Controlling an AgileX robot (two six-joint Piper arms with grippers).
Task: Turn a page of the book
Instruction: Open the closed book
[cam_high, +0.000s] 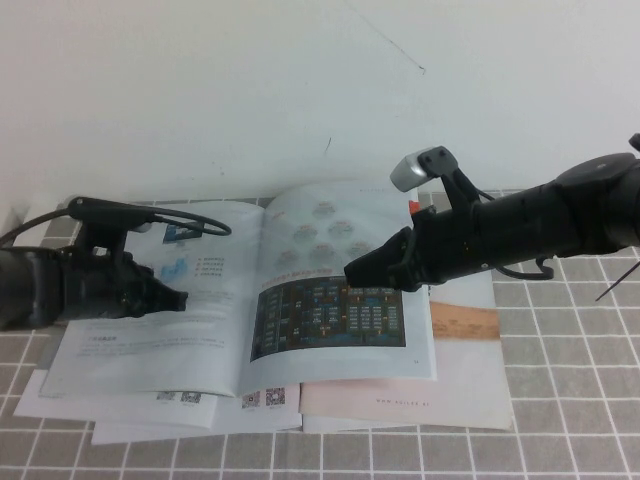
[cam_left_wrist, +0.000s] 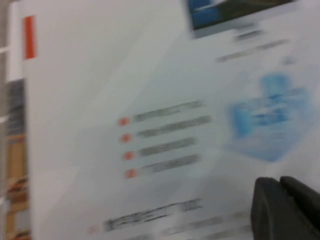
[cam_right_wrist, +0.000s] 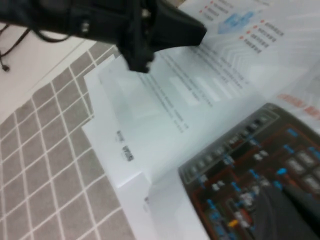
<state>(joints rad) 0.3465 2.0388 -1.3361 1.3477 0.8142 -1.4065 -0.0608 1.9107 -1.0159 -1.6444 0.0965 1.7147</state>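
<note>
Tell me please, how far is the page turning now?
Possibly done already: the book lies open and flat, and no page stands lifted. In hand: nothing; the left end effector is shut over the left page, and the right end effector is shut over the dark diagram. Whether a turn is left, I cannot tell.

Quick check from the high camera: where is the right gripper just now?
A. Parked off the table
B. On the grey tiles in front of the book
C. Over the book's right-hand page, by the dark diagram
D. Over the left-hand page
C: the shut right gripper sits at the top edge of the dark diagram on the open book; the shut left gripper is the one over the left-hand page.
</note>
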